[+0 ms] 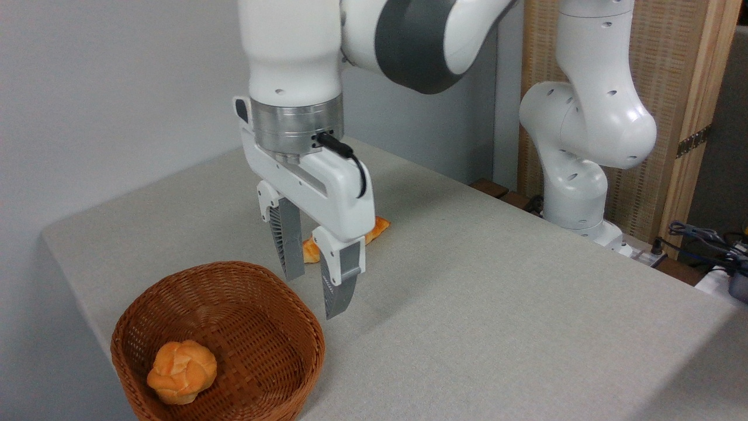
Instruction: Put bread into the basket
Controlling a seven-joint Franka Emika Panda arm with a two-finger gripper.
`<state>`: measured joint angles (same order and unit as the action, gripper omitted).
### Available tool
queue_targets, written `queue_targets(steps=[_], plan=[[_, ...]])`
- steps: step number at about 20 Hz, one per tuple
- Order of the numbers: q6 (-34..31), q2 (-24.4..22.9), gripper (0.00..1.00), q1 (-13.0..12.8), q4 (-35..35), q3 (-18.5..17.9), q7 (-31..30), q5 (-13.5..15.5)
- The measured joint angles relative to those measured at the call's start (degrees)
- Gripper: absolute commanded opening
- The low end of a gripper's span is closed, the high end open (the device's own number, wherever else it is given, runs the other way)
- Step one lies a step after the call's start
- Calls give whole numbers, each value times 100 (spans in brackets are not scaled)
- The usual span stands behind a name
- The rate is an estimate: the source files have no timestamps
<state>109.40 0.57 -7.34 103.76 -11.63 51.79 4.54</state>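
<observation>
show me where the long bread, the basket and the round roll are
bread [380,227]: fixed camera, orange end showing right of the gripper.
basket [234,269]: fixed camera, far braided rim.
round roll [182,372]: fixed camera, knotted top, inside the basket.

Gripper [315,275] hangs with fingers apart over table [497,304] near left edge, between basket [274,310] and bread [377,229]. Basket blocks front-left corner; roll [181,372] fills part of bowl. Table centre and right side lie bare, open for passage.
</observation>
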Motion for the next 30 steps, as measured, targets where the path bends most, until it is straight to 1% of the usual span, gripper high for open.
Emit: queue_targets(steps=[1,2,4,9,12,13,15,17,20,21,22,23,24,26,28,30], plan=[[0,45,100,-5,0,36,-8,-29],[40,44,100,2,-5,18,-8,101],[50,43,100,21,-8,5,-8,212],[50,43,100,21,-8,7,-72,253],[-46,43,100,-36,64,47,-378,274],[-107,43,100,-171,164,120,-553,278],[-119,9,100,-591,421,208,-791,279],[-120,-113,100,-988,697,224,-816,280],[-126,-435,100,-1565,1127,229,-823,279],[-127,-525,100,-1820,1303,232,-867,280],[-127,-560,100,-2040,1427,233,-1003,280],[-127,-566,100,-2174,1493,233,-1074,279],[-126,-563,100,-2365,1579,233,-1173,279],[-126,-533,100,-2517,1659,234,-1216,279],[-126,-448,100,-2579,1705,266,-1216,254],[-126,-364,100,-2593,1711,309,-1216,41]])
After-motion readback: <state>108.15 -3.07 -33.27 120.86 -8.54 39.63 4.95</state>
